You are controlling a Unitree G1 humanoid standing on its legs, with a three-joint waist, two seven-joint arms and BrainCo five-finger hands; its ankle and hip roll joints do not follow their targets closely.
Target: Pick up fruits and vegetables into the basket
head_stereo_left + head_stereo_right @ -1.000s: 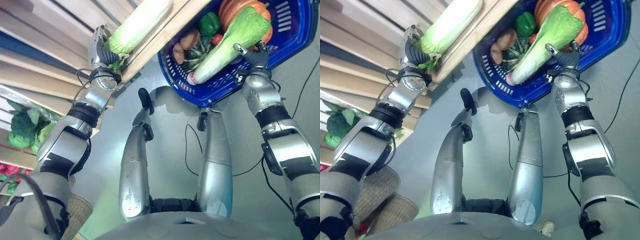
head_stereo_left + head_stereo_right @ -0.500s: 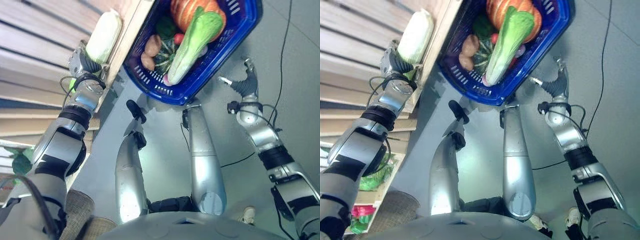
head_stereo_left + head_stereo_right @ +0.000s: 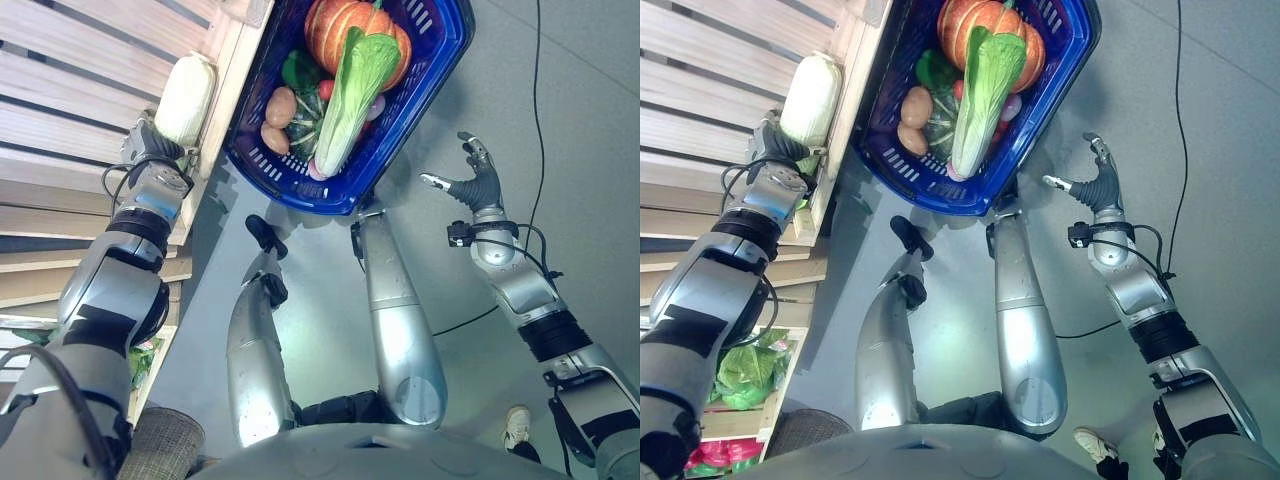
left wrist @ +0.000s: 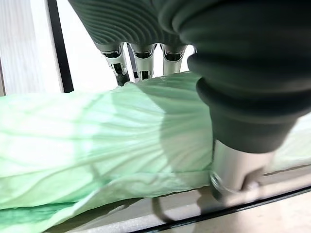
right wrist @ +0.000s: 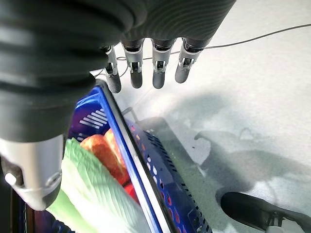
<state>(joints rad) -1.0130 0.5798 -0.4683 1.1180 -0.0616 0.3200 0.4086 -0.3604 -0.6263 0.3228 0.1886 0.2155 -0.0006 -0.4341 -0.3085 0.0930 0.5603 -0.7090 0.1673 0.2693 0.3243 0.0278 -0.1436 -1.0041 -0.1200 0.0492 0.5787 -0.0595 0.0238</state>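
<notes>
A blue basket (image 3: 300,190) stands on the floor by the wooden shelf. It holds an orange pumpkin (image 3: 335,25), a long green-and-white cabbage (image 3: 350,90), potatoes (image 3: 278,105) and a green pepper (image 3: 298,70). My right hand (image 3: 475,185) hovers open over the bare floor to the right of the basket, apart from it, and its straight fingers (image 5: 146,73) hold nothing. A pale cabbage (image 3: 187,95) lies on the shelf's edge. My left hand (image 3: 150,150) is at its near end, fingers behind it and thumb (image 4: 238,165) in front, just starting to close round the leaves (image 4: 97,131).
The slatted wooden shelf (image 3: 90,90) runs along the left side. Green leafy vegetables (image 3: 745,370) lie on a lower shelf level. A woven basket (image 3: 160,445) stands at the bottom left. Grey floor (image 3: 580,120) lies to the right of the blue basket.
My right hand has drawn away from the long cabbage in the basket to the right, open. The camera has shifted. My left hand stays on the shelf cabbage.
</notes>
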